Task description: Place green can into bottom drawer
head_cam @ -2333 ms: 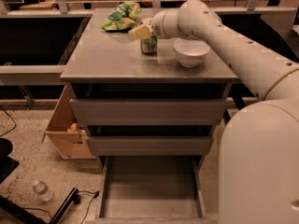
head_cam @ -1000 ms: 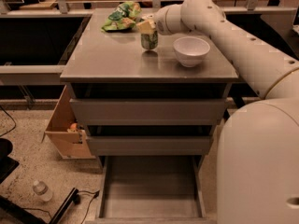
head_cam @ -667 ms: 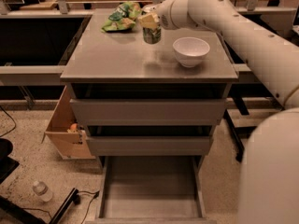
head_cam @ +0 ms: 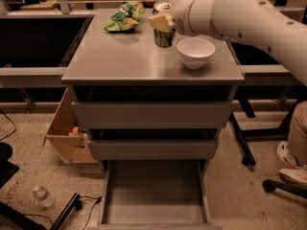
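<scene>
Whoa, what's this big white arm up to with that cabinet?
The robot's gripper is clamped around the green can above the cabinet top, beside a white bowl and a snack bag. The bottom drawer is pulled open below; the can is not in it yet.

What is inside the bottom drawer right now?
Nothing visible: the bottom drawer is open and its floor shows bare. Its rear part is covered by the drawers above. The green can is over the cabinet top, held in the gripper.
</scene>
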Motion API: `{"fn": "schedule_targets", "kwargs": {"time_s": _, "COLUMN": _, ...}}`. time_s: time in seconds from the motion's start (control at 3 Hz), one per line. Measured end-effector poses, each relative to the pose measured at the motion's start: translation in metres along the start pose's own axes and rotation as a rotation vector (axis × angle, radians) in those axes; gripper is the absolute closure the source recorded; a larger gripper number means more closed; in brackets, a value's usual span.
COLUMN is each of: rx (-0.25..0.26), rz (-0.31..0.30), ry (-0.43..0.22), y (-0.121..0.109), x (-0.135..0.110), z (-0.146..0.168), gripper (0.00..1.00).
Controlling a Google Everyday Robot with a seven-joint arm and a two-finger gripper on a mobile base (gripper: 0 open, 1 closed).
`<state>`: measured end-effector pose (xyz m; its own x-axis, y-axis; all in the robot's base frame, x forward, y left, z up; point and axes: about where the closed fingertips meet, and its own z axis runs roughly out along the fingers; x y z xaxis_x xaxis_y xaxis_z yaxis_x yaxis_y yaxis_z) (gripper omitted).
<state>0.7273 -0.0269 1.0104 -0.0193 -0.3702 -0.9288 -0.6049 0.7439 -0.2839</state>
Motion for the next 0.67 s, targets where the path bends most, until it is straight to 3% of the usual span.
{"fn": "schedule_targets", "kwargs": {"time_s": 0.33, "rx": 0.040, "rz": -0.017, "ry": 0.005, "y": 0.020, "x": 0.018, "z": -0.045, "gripper": 1.00}}
{"fn": "schedule_targets", "kwargs": {"time_s": 0.67, "rx": 0.051, "rz": -0.027, "ry": 0.001, "y": 0.031, "x": 0.050, "z": -0.066, "gripper": 1.00}}
